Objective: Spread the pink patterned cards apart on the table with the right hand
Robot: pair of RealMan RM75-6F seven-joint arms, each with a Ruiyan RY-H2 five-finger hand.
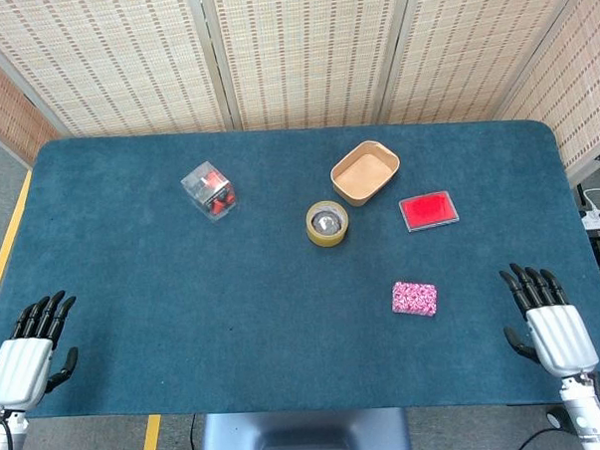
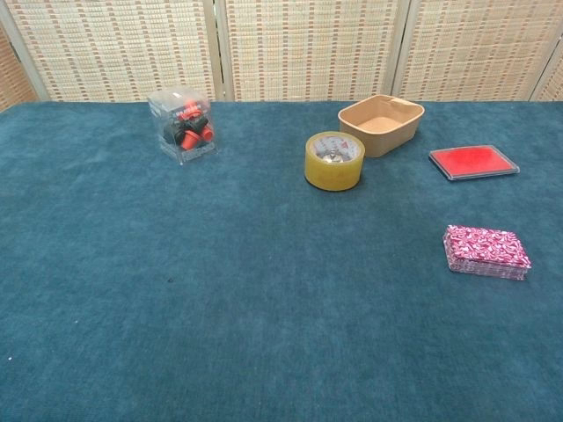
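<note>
Woven-reed screens (image 1: 303, 55) are standing behind a table (image 1: 285, 335) that is lying under blue-green cloth.

Item, task's thing: pink patterned cards (image 1: 414, 299), sitting as one squared stack on the right half of the table, nearer the front edge than the other objects, well apart from each of them. Chest view is showing the stack's edges aligned, no card fanned out.

Item, right hand (image 1: 548, 324): hovering above the front right corner of the table, fingers apart and stretched forward, holding nothing, well apart from the cards.

Item, left hand (image 1: 31, 346): hovering above the front left corner, fingers apart, holding nothing.

Step in hand, as a judgement: the task is only beginning; no spreading is showing yet. The next move is calling for the right hand to travel inward and left to the stack, come down flat on its top, and press lightly while sliding so the cards are shearing apart rather than moving as a block.

Containers:
- tan tray (image 1: 364, 172), open-topped, appearing empty in both views.
- clear box (image 1: 209, 191), holding red and black pieces; what they are cannot be told.
- red flat case (image 1: 428, 210), closed, contents not showing.
- roll of tape (image 1: 327, 223), standing flat just left and in front of the tray; something greyish is showing inside its core.
</note>
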